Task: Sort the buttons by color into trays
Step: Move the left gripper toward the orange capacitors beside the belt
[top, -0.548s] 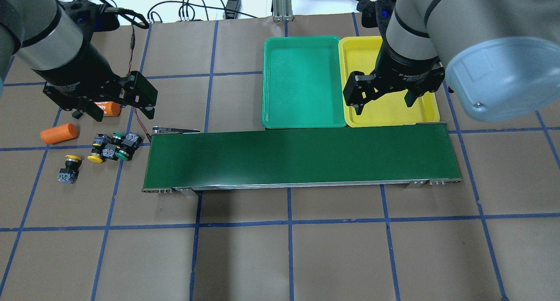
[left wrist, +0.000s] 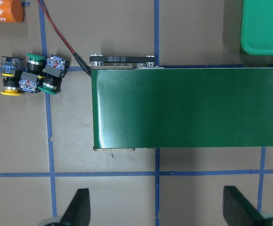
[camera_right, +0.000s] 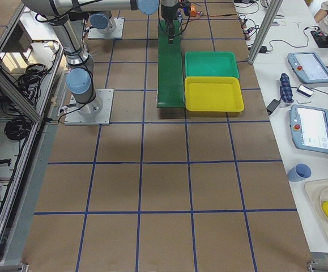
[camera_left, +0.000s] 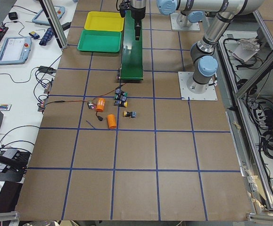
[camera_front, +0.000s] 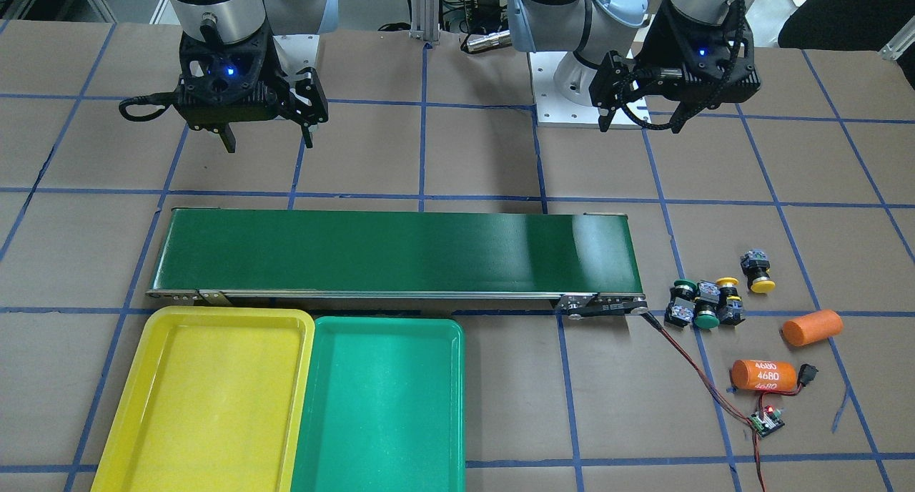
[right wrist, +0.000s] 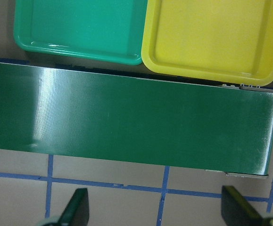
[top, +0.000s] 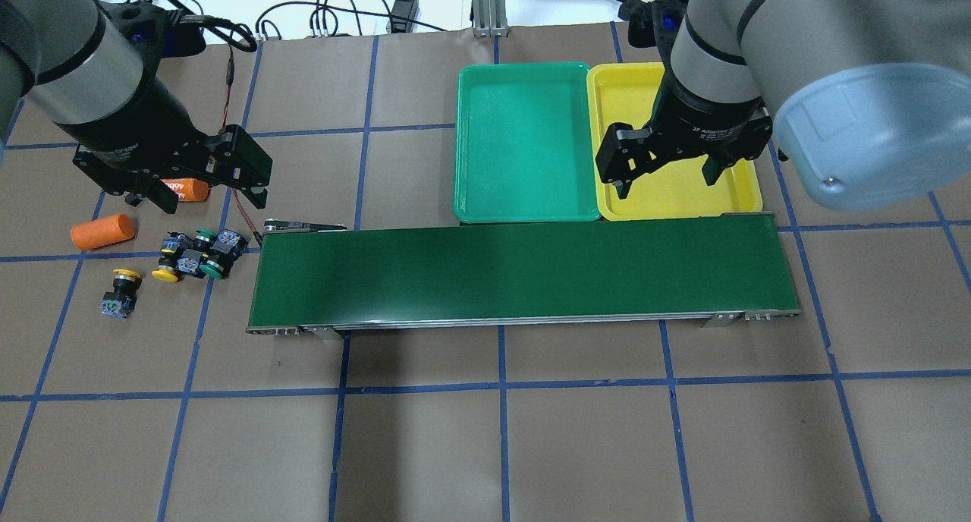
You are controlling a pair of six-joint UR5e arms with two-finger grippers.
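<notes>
In the overhead exterior view the left gripper (top: 197,200) is seen at the left of the frame, raised, with its jaws spread wide; nothing is held or touched. Below it in the frame, just beside the left end of the conveyor belt (top: 523,275), three buttons (top: 193,255) are huddled together on the table, two green-capped and one yellow-capped. The fourth button (top: 121,290), yellow-capped, is set slightly apart at the lower left. The right gripper (top: 667,186) is found at the upper right, jaws likewise wide apart and empty. It is overlapped there with the yellow tray (top: 623,97), though in the front-facing view it is shown raised across the belt from the trays. The green tray (top: 523,143) is placed just beside the yellow one.
</notes>
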